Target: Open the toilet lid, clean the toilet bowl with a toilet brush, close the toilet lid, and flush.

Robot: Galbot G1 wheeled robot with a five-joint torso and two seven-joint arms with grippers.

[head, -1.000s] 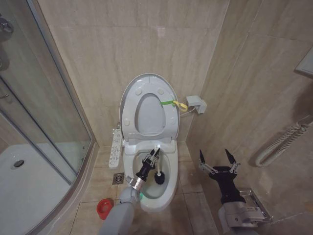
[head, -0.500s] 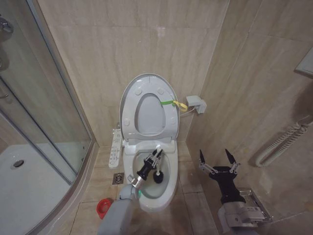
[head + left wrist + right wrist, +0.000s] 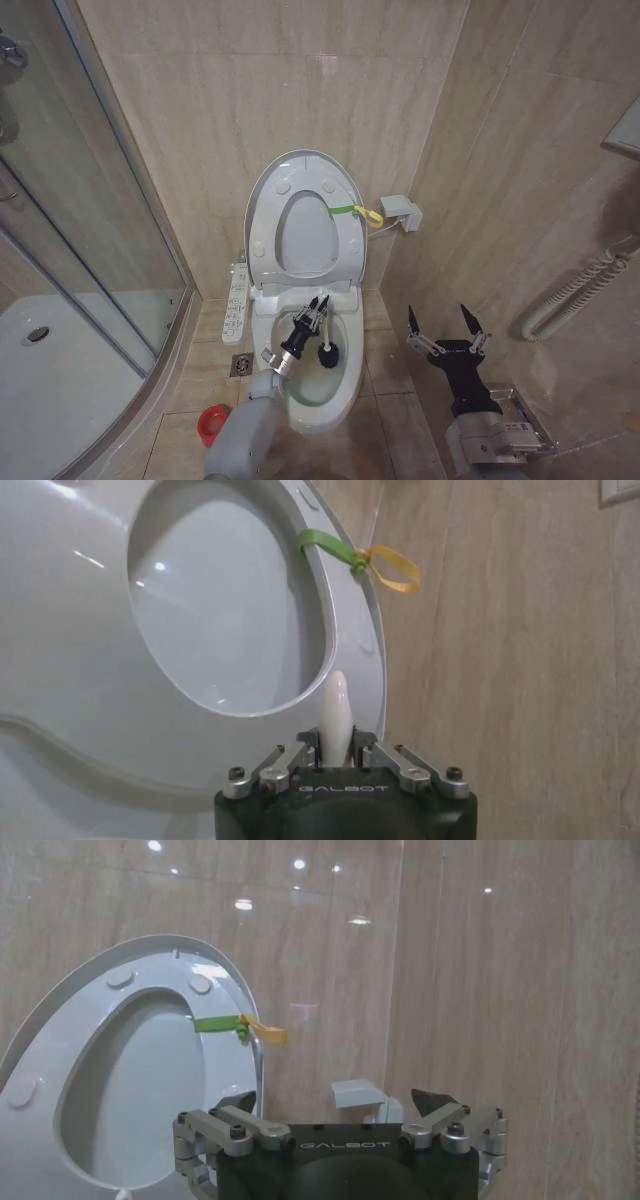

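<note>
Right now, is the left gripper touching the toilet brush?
Touching. In the left wrist view the left gripper has its jaws closed around the toilet brush handle.

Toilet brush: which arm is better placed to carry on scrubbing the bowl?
Left. The left gripper is shut on the toilet brush, whose head sits inside the toilet bowl. The right gripper hangs open beside the toilet, holding nothing.
</note>
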